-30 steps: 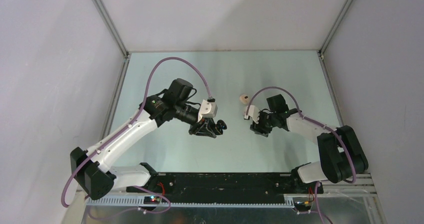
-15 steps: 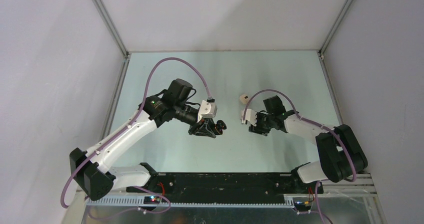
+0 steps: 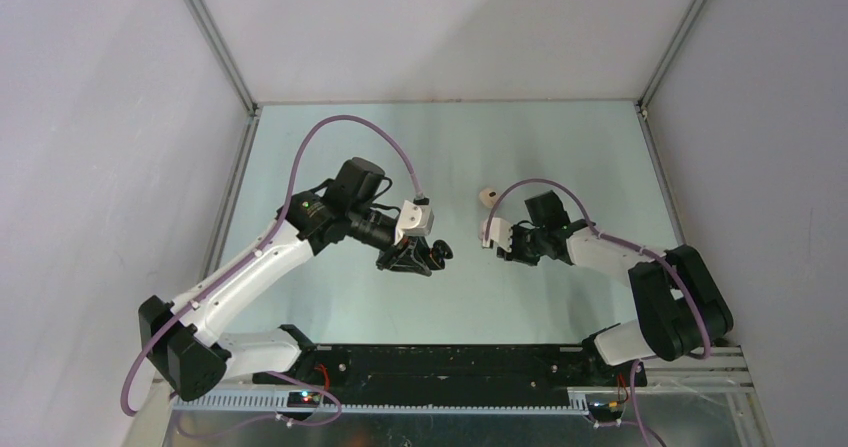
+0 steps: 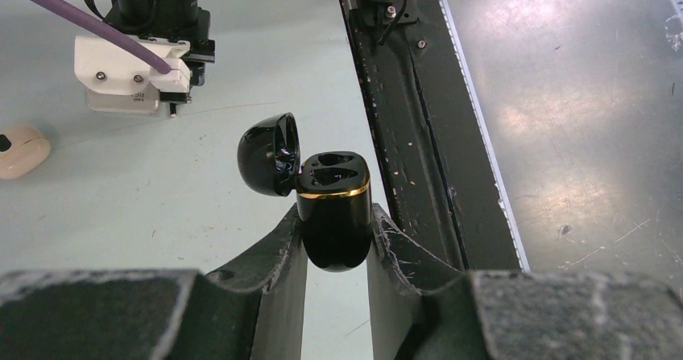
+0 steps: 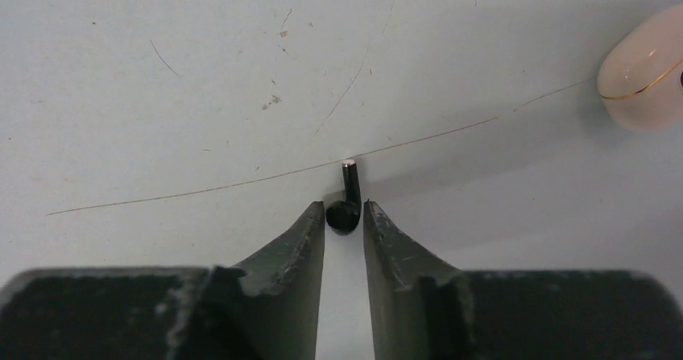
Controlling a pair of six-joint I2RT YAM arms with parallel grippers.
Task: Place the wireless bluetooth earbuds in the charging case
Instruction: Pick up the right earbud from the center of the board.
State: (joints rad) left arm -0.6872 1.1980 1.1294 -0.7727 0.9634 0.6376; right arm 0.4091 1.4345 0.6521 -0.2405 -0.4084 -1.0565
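Note:
My left gripper (image 4: pixel 335 211) is shut on a black charging case (image 4: pixel 333 223) with a gold rim. It holds the case upright above the table with its lid (image 4: pixel 270 152) open to the right, and the case also shows in the top view (image 3: pixel 437 252). My right gripper (image 5: pixel 344 213), low over the table to the right (image 3: pixel 505 249), is shut on the head of a black earbud (image 5: pixel 345 211). The earbud's stem points away from the fingers. No other earbuds show.
A closed beige case with a gold seam (image 3: pixel 488 196) lies on the table just beyond the right gripper; it also shows in the right wrist view (image 5: pixel 644 78) and the left wrist view (image 4: pixel 20 151). The black base rail (image 4: pixel 403 94) runs along the near edge.
My right gripper has shifted a little left and away from the near edge. The left gripper with the black case has barely moved.

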